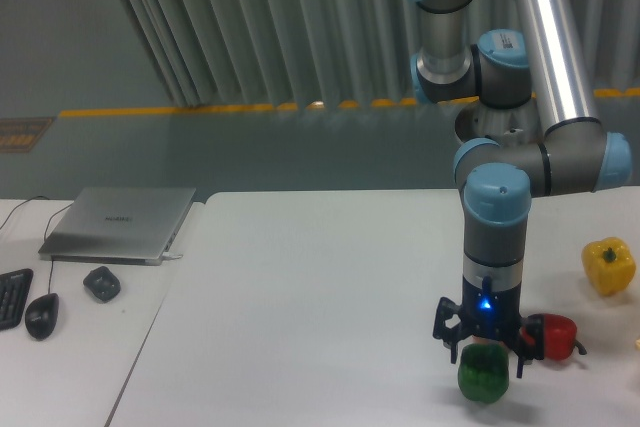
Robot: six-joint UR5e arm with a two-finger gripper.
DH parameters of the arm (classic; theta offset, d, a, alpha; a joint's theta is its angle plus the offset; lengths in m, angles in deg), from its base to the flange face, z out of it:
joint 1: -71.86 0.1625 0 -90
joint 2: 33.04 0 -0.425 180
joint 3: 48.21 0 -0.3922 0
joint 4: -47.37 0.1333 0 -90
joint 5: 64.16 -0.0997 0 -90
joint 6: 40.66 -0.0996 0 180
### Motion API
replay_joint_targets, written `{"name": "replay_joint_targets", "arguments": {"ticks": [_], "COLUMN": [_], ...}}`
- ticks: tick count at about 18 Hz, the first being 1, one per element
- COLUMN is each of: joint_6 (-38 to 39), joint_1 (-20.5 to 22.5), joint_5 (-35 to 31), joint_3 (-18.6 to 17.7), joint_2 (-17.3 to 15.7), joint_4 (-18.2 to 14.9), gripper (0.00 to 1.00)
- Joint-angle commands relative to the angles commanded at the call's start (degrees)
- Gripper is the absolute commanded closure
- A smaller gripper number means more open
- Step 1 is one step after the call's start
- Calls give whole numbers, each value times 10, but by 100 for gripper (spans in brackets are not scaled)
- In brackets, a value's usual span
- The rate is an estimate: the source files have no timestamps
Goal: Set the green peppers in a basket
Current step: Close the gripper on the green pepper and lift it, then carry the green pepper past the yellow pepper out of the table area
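The green pepper (484, 375) is glossy, dark green and blocky, and it sits near the table's front edge at the right. My gripper (485, 355) points down at a slight tilt right over it. The black fingers (521, 359) stand on either side of the pepper's top and look spread wider than the pepper, so the gripper appears open. I cannot tell whether the pads touch it. No basket is in view.
A red pepper (556, 335) lies just right of the gripper, close to the right finger. A yellow pepper (609, 265) sits further right near the table edge. A laptop (120, 223), a mouse (41, 315) and a small dark object (102, 283) are on the left table.
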Motion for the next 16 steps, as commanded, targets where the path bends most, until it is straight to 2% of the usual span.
{"name": "replay_joint_targets", "arguments": {"ticks": [1,3,4,5,7,9,12,16], "joint_6": [0,-3,-4,-2,-4,-6,-6,-34], "joint_1": [0,-1,-3,-4,-4,-4,-4,3], "joint_5": [0,0,0,0,0,0,0,0], "joint_3": [-1,-3,-3,-3,-3,-2,2,4], "joint_2": [-1,-3,-3,-4,-6,-9,-14,-39], "joint_4": [0,0,-1,-1,-2,-3,-5,-8], "gripper": [0,15,31,39,48,52,52,52]}}
